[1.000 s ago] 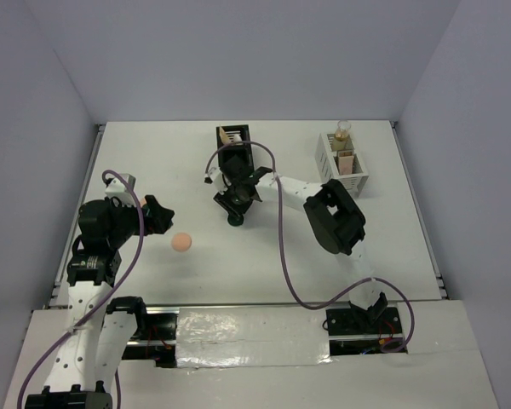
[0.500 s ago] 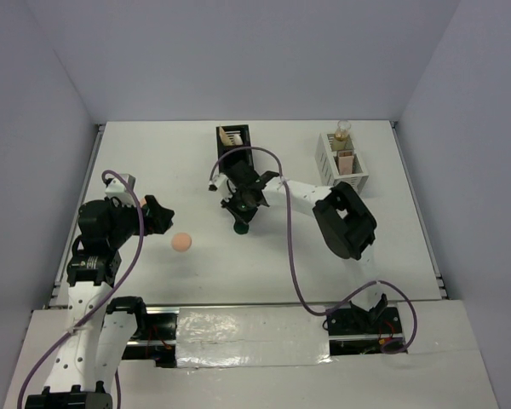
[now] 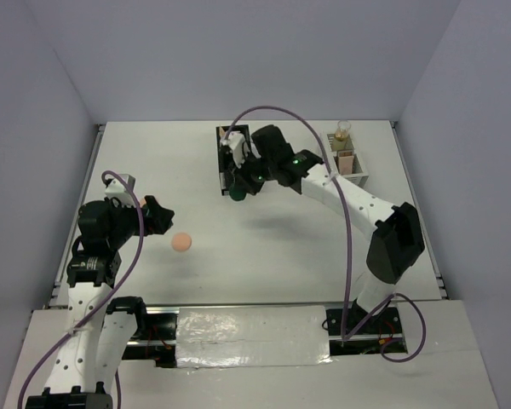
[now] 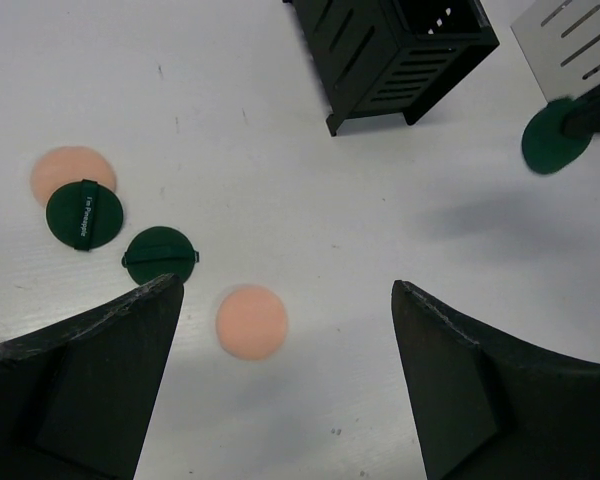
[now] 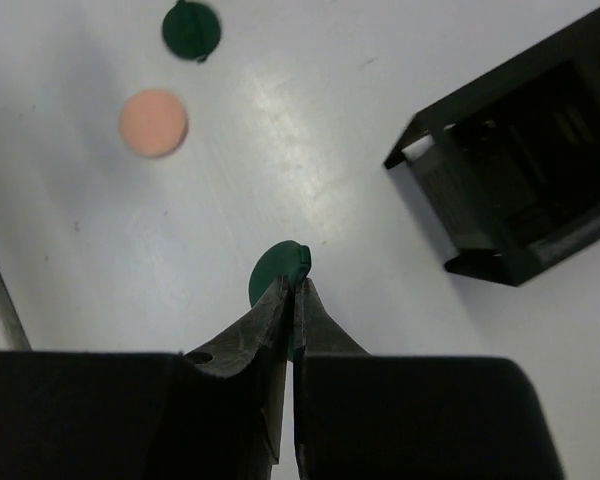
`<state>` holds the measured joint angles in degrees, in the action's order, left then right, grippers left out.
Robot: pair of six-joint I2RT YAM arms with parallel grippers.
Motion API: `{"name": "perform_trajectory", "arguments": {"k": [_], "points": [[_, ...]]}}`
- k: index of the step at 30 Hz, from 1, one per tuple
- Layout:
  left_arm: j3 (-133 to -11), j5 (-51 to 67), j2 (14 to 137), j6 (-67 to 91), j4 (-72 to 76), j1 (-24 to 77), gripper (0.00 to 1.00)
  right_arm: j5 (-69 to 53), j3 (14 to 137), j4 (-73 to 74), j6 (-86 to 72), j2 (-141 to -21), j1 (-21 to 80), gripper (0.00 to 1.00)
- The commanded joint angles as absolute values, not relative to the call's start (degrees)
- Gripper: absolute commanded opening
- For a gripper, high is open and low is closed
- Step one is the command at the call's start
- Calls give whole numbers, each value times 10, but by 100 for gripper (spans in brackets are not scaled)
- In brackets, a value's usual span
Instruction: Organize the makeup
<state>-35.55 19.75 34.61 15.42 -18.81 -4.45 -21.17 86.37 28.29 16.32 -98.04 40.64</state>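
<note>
Makeup needs tidying here, and one piece is on the move. The dark green powder puff is round and flat. A moment ago it lay on the table [image 3: 324, 247], and the right claw [image 5: 292, 292] stood around it, half open. Now that claw is squeezed shut on the edge of the puff and has lifted it up. Its shadow [image 3: 264, 223] falls on the table below.

The puff hangs in the air near the black box [image 5: 520, 190], but it is not over a slot yet. So I think the pick-up is done and the drop into the box comes next. The claw pinches only a thin edge, so the puff could slip or twist.

More pieces wait on the table, well apart from the box. A second green puff [image 4: 84, 214] lies partly on a peach puff [image 4: 65, 170]. A third green puff [image 4: 158, 254] lies just beside them, and another puff [image 4: 251, 321] is near it. The left claw [image 3: 159, 213] hovers over these pieces, wide open, holding nothing. The white box [image 3: 355, 173] stands far off to the right with a gold-capped bottle [image 3: 343, 129] in it.
</note>
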Motion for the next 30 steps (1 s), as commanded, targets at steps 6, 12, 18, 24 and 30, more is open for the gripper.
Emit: {"name": "perform_trajectory", "arguments": {"k": [6, 12, 18, 24, 30], "points": [[-352, 204, 342, 163, -163, -47, 98, -171, 1014, 257, 127, -1022, 323, 0], [-352, 203, 345, 163, -164, -47, 98, -163, 1035, 240, 123, -1065, 311, 0], [-352, 200, 348, 164, -165, -47, 98, -153, 1076, 218, 117, -1121, 311, 0], [-351, 199, 351, 165, -165, -47, 98, -159, 1105, 207, 118, -1166, 311, 0], [-351, 200, 358, 165, -165, -47, 98, -165, 1102, 198, 116, -1194, 314, 2]]}}
